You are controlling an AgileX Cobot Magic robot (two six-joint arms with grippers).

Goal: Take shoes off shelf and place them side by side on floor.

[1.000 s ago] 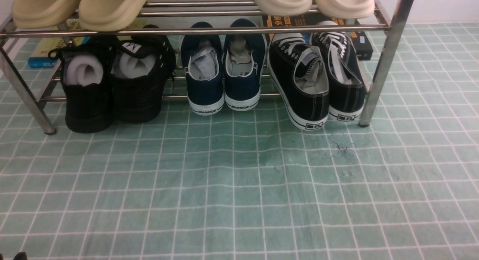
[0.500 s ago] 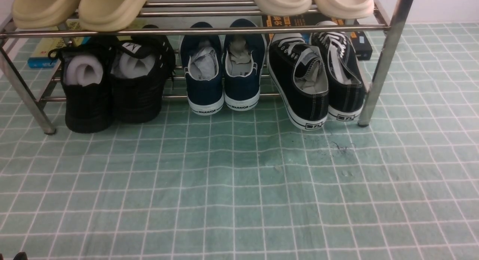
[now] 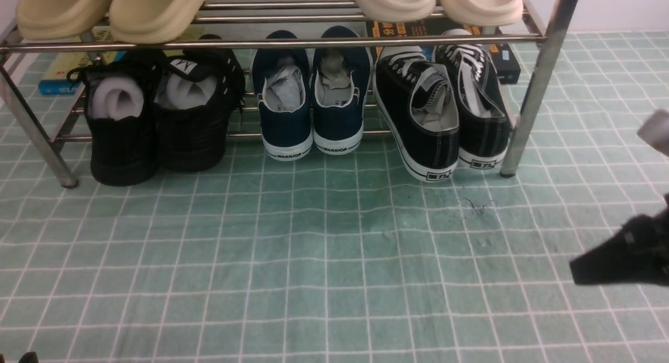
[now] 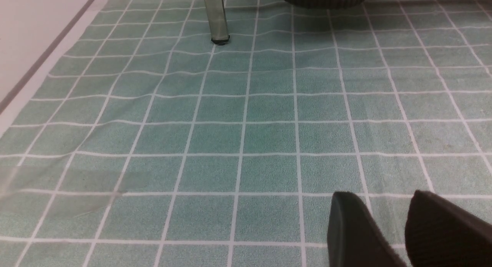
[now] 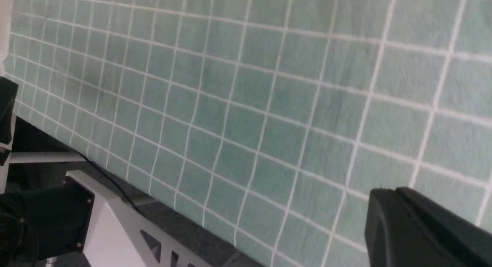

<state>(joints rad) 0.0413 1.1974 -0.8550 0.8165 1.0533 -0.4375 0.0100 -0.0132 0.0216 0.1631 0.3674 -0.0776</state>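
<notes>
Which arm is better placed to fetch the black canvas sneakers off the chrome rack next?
Right, probably. The black canvas white-laced sneakers stand at the chrome tube rack's right end, and the right gripper hangs over the pale green gridded floor on that side; the left gripper sits low, far left.

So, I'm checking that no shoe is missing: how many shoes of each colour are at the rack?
Tan thick-soled slippers: 2
Cream thick-soled slippers: 2
All-black bulky shoes: 2
Navy slip-on shoes: 2
Black canvas white-laced sneakers: 2
Total: 10
</notes>
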